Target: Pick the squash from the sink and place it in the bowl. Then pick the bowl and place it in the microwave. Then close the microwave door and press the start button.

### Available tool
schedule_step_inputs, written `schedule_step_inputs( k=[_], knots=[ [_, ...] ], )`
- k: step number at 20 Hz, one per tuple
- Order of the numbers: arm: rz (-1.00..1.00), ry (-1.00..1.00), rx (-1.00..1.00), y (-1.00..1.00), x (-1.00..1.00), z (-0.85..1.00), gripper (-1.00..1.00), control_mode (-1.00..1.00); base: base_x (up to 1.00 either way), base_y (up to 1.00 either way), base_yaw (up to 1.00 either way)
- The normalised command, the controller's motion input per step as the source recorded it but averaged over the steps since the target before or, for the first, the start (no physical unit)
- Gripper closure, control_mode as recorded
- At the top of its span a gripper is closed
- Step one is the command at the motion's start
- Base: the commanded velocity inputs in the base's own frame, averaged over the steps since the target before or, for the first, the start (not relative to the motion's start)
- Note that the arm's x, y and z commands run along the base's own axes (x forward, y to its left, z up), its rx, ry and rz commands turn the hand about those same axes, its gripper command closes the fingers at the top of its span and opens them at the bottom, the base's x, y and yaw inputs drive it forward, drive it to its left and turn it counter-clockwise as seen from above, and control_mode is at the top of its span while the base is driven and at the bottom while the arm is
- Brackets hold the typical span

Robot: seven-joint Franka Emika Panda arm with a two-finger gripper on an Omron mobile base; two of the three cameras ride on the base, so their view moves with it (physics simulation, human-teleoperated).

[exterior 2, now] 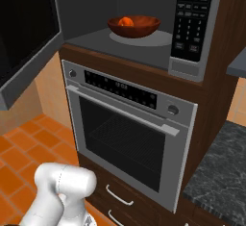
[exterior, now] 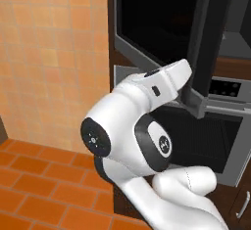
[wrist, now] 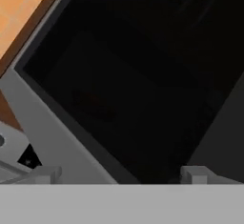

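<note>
Right base view: oven (exterior 2: 129, 133) w/ steel front is the biggest thing, set in dark wood under the microwave (exterior 2: 144, 23). Microwave cavity open; bowl (exterior 2: 133, 26) sits inside on the cavity floor, squash (exterior 2: 126, 21) in the bowl. So what's left, as I judge it, is the door and the start button. Keypad (exterior 2: 194, 20) on the right of the cavity. Dark stone worktop (exterior 2: 218, 167) at lower right, well apart.

Door (exterior: 208, 43) swung out wide, black panel w/ grey edge, its lower corner just beside the hand in the left base view. Door prob. stiff, hinged, light to swing; no need to grip, better push flat on the panel near the free edge, away from the hinge. Glossy face may be slippery, so press square-on.

Gripper (wrist: 121, 174) spread wide, nothing between the tips, facing the dark door panel (wrist: 133, 89) close up. Room: tiled wall (exterior: 54, 57) to the left, so the elbow has little slack there; the door's arc toward the cavity looks free.
</note>
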Motion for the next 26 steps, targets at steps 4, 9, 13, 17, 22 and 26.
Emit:
schedule_step_inputs(
  k=[4, 9, 13, 17, 22, 26],
  knots=[
    [0.00, 0.00, 0.21, -1.00, 0.00, 0.04, -1.00, -1.00, 0.00, 0.00, 0.00],
    [0.00, 0.00, 0.19, -0.99, 0.07, 0.02, -1.00, -1.00, 0.00, 0.00, 0.00],
    [0.01, 0.00, 0.15, -0.89, 0.37, 0.04, -1.00, -1.00, 0.00, 0.00, 0.00],
    [0.04, 0.00, 0.13, -0.68, 0.65, 0.02, -1.00, -1.00, 0.00, 0.00, 0.00],
    [0.04, 0.00, 0.09, -0.39, 0.86, 0.01, -1.00, -1.00, 0.00, 0.00, 0.00],
    [0.05, 0.00, 0.10, -0.46, 0.82, 0.05, -1.00, -1.00, 0.00, 0.00, 0.00]
  ],
)
